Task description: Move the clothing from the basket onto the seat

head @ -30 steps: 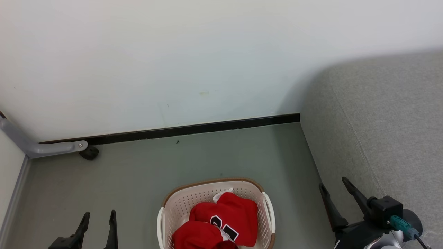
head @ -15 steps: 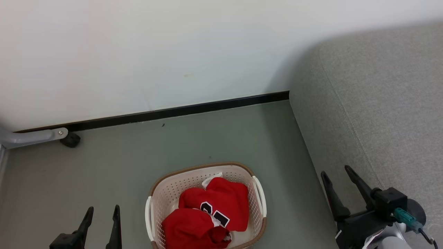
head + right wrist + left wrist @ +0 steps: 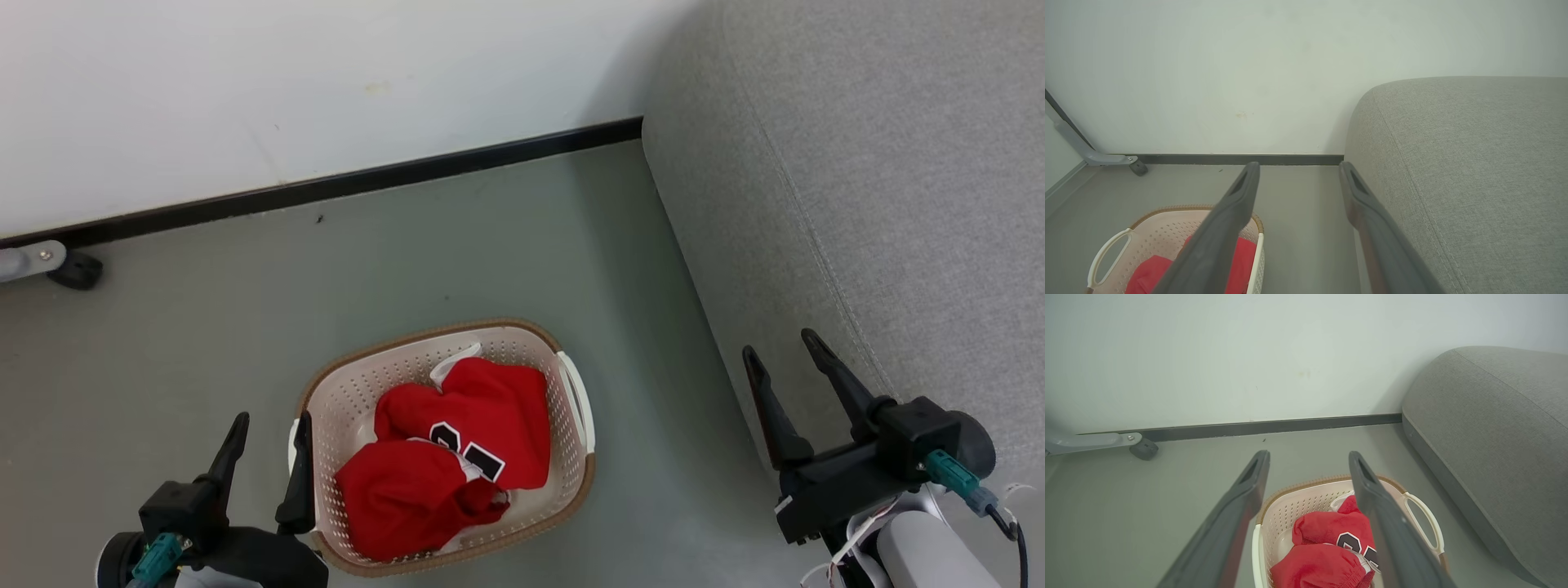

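Grey floor meets black skirting. The basket stands clear of the seat, with red clothing inside. The left gripper hangs at the basket's left rim and the right gripper beside the seat's edge. Both are spread wide and empty.

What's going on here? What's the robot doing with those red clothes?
A robot with two arms is meant to move the red clothing from the basket onto the grey seat. It hasn't picked anything up yet. The clothing lies bunched in the basket on the floor. The left gripper hovers open by the basket's left side, and the right gripper is open and empty beside the seat's edge.
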Available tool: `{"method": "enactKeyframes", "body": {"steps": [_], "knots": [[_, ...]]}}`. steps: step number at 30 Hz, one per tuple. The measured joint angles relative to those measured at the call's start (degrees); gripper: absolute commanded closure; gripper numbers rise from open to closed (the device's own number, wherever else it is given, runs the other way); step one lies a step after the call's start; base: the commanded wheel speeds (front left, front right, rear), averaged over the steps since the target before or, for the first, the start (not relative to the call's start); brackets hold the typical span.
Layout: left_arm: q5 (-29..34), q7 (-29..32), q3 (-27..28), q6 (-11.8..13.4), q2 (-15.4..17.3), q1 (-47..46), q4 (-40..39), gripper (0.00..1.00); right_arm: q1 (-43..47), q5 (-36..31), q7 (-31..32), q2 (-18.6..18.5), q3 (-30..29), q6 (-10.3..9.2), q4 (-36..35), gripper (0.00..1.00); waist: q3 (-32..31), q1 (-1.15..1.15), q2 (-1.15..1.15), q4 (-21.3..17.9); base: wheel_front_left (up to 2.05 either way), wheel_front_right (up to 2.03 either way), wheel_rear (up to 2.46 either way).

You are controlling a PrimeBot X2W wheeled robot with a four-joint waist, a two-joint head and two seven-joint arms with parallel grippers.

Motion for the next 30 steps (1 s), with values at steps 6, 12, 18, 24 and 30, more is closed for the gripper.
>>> {"method": "enactKeyframes", "body": {"steps": [6, 12, 18, 24, 30], "knots": [[-0.3, 0.0, -1.5, 0.0, 0.1, -3.1, 0.5, 0.0, -0.9, -1.0, 0.0, 0.6, 0.4, 0.0, -0.8, 0.0, 4.7, 0.0, 0.0, -1.4, 0.0, 0.0, 0.0], [-0.3, 0.0, -3.1, 0.0, 0.5, -6.4, 1.2, 0.0, -4.7, -1.4, 0.0, 0.9, 0.4, 0.03, -1.6, 0.0, 9.6, -0.01, 0.0, -2.4, 0.0, 0.0, 0.0], [-0.5, 1.1, -5.3, -0.1, 0.7, -10.1, 1.7, 0.0, -8.4, -2.0, 0.0, 0.9, -0.3, 0.34, -2.6, 0.0, 15.6, -0.01, 0.0, -2.9, 0.0, 0.0, 0.0], [-0.9, 3.4, -6.4, -0.1, 0.7, -13.4, 3.9, 0.0, -11.4, -2.4, -0.2, 0.9, -1.0, 0.52, -3.0, 0.0, 19.7, -0.01, 0.01, -2.9, 0.0, 0.0, 0.0], [-1.4, 6.3, -7.2, -0.1, 0.7, -14.5, 8.8, 0.0, -12.6, -2.7, -0.2, 0.7, -1.1, 0.59, -1.8, 0.0, 23.0, 0.0, 0.01, -2.3, 0.0, 0.0, 0.0]]}}
